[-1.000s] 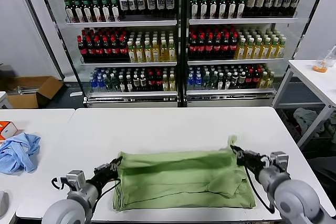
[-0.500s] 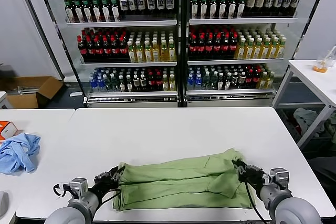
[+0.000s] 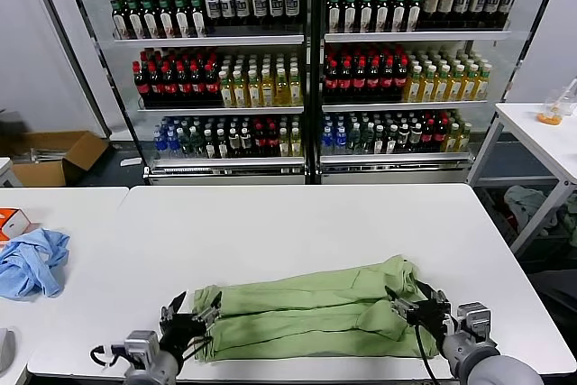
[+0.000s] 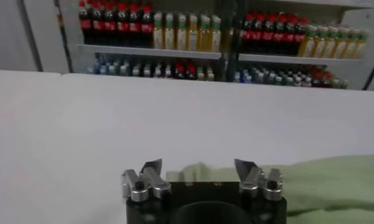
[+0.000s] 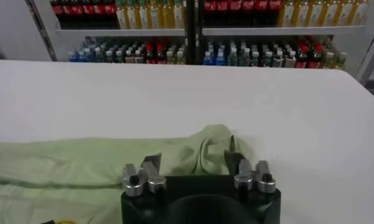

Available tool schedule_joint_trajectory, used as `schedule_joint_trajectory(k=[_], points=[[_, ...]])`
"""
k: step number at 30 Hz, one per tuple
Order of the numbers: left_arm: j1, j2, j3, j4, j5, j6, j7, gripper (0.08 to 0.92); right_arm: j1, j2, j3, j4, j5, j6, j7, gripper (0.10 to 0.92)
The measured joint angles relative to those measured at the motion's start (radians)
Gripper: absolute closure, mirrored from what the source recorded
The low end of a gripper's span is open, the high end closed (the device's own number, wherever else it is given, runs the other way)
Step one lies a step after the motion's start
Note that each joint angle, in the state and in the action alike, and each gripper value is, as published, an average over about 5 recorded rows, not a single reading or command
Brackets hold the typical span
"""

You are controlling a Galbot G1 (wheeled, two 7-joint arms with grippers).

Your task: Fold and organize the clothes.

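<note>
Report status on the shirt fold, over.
Left gripper open at the green shirt's left end, right gripper open at its right end. Shirt lies folded lengthwise near the table's front edge, unheld. Nothing in the way.

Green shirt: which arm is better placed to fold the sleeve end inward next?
Probably right. The right pincer is open at the bunched sleeve end of the green shirt. The left pincer, also open, sits at the shirt's opposite edge, where the cloth lies flatter.
</note>
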Motion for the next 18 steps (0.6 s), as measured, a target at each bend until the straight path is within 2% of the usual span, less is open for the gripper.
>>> schedule_joint_trajectory(k=[4, 18], points=[[0.026, -0.049, 0.014, 0.006, 0.071, -0.020, -0.022, 0.182, 0.005, -0.001, -0.011, 0.000, -0.009, 0.000, 0.001, 0.206], [0.065, -0.145, 0.058, 0.050, 0.214, -0.077, -0.052, 0.181, 0.025, -0.007, -0.030, -0.006, -0.020, 0.001, 0.006, 0.203]])
